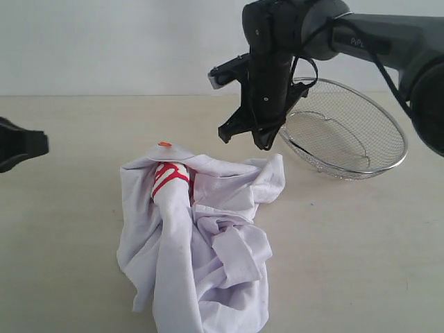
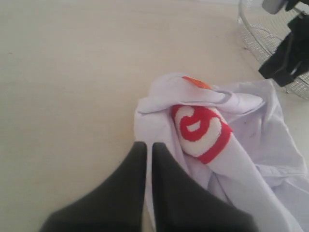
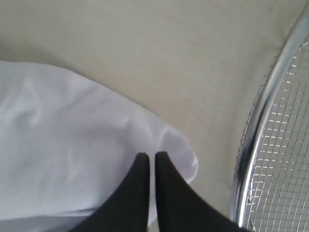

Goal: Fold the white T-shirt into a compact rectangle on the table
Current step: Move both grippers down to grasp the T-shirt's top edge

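1. Exterior view: we see the white T-shirt (image 1: 198, 243) lying crumpled in a loose heap on the counter (image 1: 69, 208), about midway across its width and well clear of its far edge.
2. At the end of the heap nearest the far edge, we note a rolled fold bearing the red lettering (image 1: 170, 177), with the small orange neck tag (image 1: 164, 144) just beyond it.
3. We find the right gripper (image 1: 263, 144) hanging above the counter, over the gap between the shirt's far right corner and the wire-mesh basket (image 1: 333, 132). It is apart from both.
4. The basket rests on the counter toward the far right corner, tilted, just beside the shirt.
5. We see the left gripper (image 1: 28, 146) only as a dark shape at the counter's left side, well apart from the shirt.
6. Left wrist view: the left gripper's (image 2: 146, 145) fingers meet with nothing between them. Beyond them we see the shirt (image 2: 251, 145), the lettering (image 2: 200, 128), the tag (image 2: 195, 82) and the basket (image 2: 251, 29).
7. Right wrist view: the right gripper (image 3: 148, 155) is likewise closed and empty, its tips above a rounded edge of the shirt (image 3: 72, 145), with the basket's (image 3: 270, 169) rim alongside.
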Controlling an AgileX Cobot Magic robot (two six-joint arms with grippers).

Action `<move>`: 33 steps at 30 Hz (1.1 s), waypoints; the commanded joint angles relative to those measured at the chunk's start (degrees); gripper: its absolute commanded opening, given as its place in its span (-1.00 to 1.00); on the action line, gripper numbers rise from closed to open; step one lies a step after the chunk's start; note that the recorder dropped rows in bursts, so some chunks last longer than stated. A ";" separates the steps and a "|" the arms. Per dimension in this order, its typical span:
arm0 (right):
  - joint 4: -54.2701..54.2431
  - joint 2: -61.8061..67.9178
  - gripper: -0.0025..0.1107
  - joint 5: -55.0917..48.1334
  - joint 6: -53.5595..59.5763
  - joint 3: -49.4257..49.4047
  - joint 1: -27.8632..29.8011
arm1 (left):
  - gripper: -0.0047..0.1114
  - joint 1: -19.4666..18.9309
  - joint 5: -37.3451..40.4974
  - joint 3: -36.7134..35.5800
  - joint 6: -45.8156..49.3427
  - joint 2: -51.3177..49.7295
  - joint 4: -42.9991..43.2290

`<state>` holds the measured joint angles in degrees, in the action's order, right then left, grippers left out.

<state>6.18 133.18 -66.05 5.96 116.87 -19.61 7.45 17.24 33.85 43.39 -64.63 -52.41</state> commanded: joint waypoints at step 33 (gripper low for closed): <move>-24.92 -3.00 -0.96 -3.91 24.37 0.09 11.10 | -0.84 3.23 10.77 23.68 23.83 -36.70 -8.53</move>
<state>-18.55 133.25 -69.30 26.99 116.87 -8.06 10.36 24.46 56.23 59.96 -101.02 -60.52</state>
